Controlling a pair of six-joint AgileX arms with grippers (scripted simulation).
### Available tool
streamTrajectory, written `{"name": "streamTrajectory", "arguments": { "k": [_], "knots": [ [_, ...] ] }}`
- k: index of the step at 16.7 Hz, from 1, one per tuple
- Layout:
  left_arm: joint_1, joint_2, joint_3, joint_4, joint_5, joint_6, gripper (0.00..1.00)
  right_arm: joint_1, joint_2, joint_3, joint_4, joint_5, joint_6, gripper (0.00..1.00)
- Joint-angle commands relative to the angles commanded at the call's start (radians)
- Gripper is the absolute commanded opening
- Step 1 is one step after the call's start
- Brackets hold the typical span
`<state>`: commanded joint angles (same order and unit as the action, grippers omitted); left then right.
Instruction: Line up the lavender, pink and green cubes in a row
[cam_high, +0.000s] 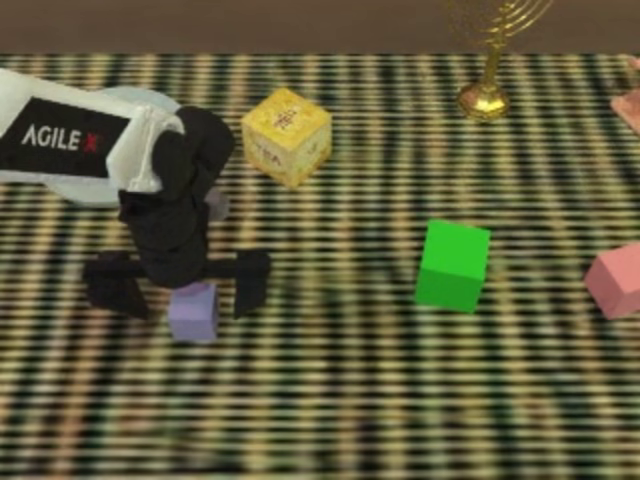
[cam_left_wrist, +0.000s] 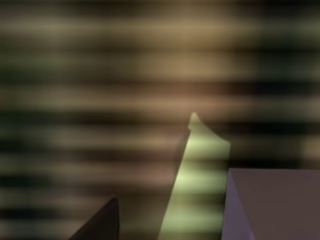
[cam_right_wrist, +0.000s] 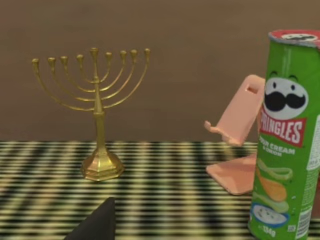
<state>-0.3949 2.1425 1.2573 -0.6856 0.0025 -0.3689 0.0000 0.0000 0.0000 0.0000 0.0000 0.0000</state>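
Green Pringles can (cam_right_wrist: 287, 140) only in right wrist view.

My left claw (cam_high: 178, 285) covers the far part of the lavender cube (cam_high: 195, 313) in the top view; in the left wrist view only one corner of that cube shows. The pink cube (cam_high: 615, 280) is cut by the top view's right edge. The menorah (cam_high: 490, 60) loses its arms at the upper edge. My right claw is out of the top view.
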Motion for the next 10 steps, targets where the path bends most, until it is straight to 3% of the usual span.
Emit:
{"name": "streamTrajectory", "arguments": {
  "k": [10],
  "knots": [
    [0.000,0.000,0.000,0.000,0.000,0.000,0.17,0.000,0.000,0.000,0.000,0.000,0.000,1.00]
  ]
}}
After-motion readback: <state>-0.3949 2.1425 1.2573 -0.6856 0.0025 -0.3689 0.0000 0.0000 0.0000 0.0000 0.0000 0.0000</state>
